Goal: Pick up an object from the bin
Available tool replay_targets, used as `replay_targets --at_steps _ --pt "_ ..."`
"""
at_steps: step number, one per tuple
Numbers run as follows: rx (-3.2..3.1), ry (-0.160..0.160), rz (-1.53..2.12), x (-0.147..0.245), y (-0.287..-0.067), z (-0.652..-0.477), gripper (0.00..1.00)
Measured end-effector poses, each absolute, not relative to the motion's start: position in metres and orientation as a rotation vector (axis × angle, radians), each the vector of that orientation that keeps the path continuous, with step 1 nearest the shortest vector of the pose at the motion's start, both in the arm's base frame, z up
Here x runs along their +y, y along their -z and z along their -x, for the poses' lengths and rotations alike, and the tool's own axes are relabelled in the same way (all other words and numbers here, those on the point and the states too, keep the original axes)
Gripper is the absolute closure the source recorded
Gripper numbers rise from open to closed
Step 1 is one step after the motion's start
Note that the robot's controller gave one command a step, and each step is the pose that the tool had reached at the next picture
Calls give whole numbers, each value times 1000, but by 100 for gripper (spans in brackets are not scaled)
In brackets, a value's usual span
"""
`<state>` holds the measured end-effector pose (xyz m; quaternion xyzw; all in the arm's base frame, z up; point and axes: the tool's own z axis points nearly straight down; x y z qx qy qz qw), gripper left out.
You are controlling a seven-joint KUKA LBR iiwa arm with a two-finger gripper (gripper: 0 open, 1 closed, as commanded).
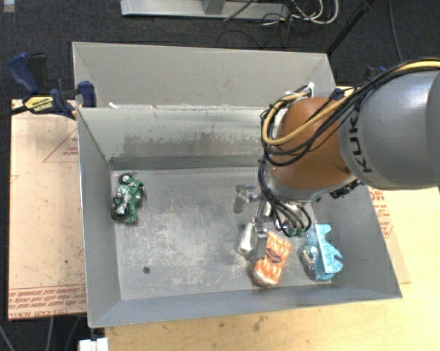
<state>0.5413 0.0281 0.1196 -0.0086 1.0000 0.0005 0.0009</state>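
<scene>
end effector (249, 229) low at front right of bin (176, 269) | apart or together: cannot tell | orange striped object (271, 263) just beside it | blue plastic piece (322, 256) further right | green toy (127, 198) far left

The bin (183, 258) is dull grey metal, its floor scuffed and scratched. The pale blue thing (324, 257) looks like smooth plastic. The arm's orange cover (308, 148) has a gloss.
</scene>
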Motion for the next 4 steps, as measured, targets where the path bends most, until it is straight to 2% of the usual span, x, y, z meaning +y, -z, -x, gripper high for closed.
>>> replay_targets --at_steps 1,2,4 --pt "3105 -3 470 -9 -73 -572 0" --pt "3072 -4 692 -10 -75 -604 100" --pt "3070 -5 689 -10 -77 -604 100"
